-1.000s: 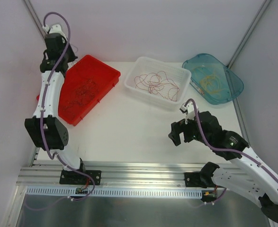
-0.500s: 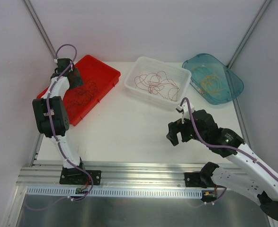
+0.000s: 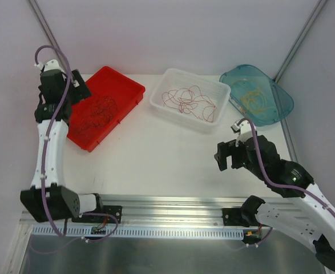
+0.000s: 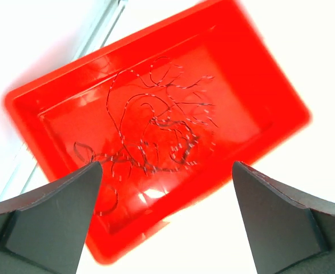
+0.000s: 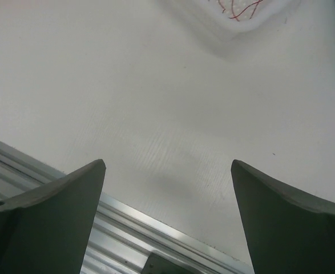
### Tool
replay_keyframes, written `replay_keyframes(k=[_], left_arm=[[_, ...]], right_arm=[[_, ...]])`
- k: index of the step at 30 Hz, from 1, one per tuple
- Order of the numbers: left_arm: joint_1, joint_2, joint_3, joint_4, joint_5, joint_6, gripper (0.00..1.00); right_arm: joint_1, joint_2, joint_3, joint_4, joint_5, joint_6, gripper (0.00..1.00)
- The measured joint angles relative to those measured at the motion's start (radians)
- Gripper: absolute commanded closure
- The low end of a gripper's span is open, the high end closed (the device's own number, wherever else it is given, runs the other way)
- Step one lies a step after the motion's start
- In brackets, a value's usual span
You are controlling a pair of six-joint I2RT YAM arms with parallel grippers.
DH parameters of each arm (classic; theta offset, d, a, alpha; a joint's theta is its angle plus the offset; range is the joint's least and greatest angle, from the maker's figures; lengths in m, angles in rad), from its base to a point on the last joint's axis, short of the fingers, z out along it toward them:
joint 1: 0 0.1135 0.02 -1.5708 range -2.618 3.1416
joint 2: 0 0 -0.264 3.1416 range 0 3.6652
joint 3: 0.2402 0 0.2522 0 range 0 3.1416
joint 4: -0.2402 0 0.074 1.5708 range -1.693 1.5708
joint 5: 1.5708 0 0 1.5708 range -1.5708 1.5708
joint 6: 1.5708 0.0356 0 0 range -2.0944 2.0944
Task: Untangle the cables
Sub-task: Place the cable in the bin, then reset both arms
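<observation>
Only faintly – blurred dark cables (image 4: 156, 134)

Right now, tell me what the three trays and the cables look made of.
Red tray: opaque glossy plastic, with bright highlights on its floor. White tray: milky, slightly translucent plastic. Teal tray: tinted see-through plastic; the table seems to show through. Dark cables, red cables, yellow cables: thin, limp, curling strands, probably plastic-coated wire; the core cannot be seen.

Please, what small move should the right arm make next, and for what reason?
Probably ease the right gripper back, away from the white tray. Its jaws stand open over the bare table, holding nothing.
</observation>
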Motion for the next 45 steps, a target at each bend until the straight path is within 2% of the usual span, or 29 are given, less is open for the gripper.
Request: replay_keyframes(k=[7,12,15,18,22,25,30,45], left_arm=[[0.000,-0.466,-0.185,-0.053,0.066,-0.010,0.01],[-0.048,-0.771,-0.235,-0.129,0.076,0.000,0.01],[-0.115,-0.913,-0.220,-0.203,0.031,0.018,0.01],[-0.200,-1.031,-0.221,-0.276,-0.074,0.019,0.01],[-0.280,-1.245,-0.327,-0.349,-0.162,-0.003,0.01],[-0.284,-1.379,-0.375,-0.423,-0.173,-0.008,0.01],[-0.284,-1.389,-0.387,-0.478,-0.180,-0.012,0.01],[-0.284,-1.389,-0.454,-0.509,-0.200,-0.038,0.01]], right_arm=[[0.000,-0.102,0.050,-0.090,0.180,0.065,0.03],[0.000,-0.214,0.100,-0.152,0.304,0.107,0.03],[0.000,-0.301,0.109,-0.179,0.361,0.122,0.03],[0.000,-0.381,0.098,-0.203,0.401,0.134,0.03],[0.000,-0.519,0.028,-0.218,0.442,0.152,0.03],[0.000,-0.615,-0.022,-0.232,0.454,0.153,0.03],[0.000,-0.688,-0.047,-0.248,0.465,0.151,0.03],[0.000,-0.691,-0.118,-0.248,0.465,0.159,0.03]])
